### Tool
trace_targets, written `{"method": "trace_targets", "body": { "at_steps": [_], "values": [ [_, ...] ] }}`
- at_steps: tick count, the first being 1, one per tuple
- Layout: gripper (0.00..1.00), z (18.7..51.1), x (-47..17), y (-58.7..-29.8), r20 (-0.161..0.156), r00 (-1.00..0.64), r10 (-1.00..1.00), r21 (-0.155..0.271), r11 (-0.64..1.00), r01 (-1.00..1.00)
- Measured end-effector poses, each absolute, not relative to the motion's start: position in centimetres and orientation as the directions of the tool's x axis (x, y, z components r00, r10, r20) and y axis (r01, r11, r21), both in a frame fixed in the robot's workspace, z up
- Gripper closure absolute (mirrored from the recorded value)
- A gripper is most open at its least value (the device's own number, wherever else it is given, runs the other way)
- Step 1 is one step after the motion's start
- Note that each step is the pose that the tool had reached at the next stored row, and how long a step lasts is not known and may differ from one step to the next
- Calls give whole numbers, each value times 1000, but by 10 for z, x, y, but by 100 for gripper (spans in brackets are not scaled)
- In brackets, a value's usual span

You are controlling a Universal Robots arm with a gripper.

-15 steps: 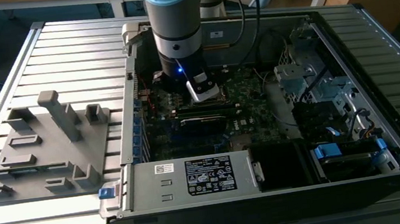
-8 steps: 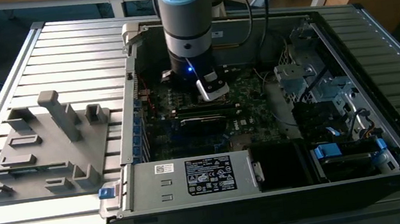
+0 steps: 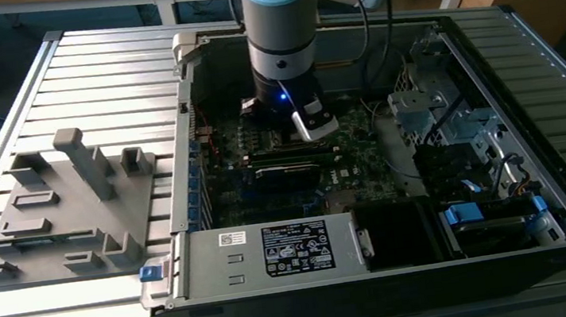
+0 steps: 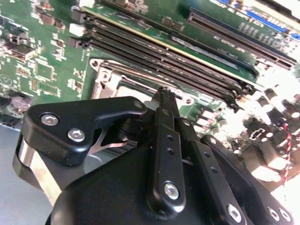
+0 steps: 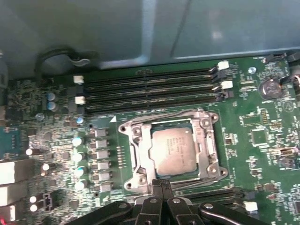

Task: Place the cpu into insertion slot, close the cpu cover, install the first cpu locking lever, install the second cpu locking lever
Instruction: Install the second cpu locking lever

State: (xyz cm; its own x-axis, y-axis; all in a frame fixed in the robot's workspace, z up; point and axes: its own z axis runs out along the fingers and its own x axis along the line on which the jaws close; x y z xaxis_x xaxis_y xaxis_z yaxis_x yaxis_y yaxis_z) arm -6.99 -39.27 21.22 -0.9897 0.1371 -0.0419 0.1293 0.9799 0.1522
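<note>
The cpu (image 5: 172, 149), a dull silver square chip, lies flat in the insertion slot (image 5: 132, 161) on the green motherboard. The shiny cpu cover (image 5: 207, 145) lies down around it, the chip showing through its window. A thin wire lever (image 5: 164, 115) runs along the side by the memory slots. Another lever (image 5: 201, 185) lies along the side nearest my fingers. My gripper (image 5: 161, 183) is shut with nothing between its fingers, its tips at the socket's edge. In the second wrist view the gripper (image 4: 164, 93) hangs just over the socket frame (image 4: 112, 77). In the exterior view the gripper (image 3: 311, 123) reaches down inside the open computer case.
Long black memory slots (image 5: 150, 86) lie beside the socket, and capacitors (image 5: 77, 140) stand on another side. The case walls (image 3: 190, 161), a drive cage (image 3: 438, 117) and the power supply box (image 3: 272, 252) hem in the board. A grey fixture (image 3: 64, 207) sits on the slatted table.
</note>
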Motion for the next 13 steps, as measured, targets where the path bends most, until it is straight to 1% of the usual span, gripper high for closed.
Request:
{"method": "trace_targets", "body": {
  "at_steps": [13],
  "values": [
    [89, 212, -59, -383, -41, -990, 137, 152, 980, 129]
  ]
}}
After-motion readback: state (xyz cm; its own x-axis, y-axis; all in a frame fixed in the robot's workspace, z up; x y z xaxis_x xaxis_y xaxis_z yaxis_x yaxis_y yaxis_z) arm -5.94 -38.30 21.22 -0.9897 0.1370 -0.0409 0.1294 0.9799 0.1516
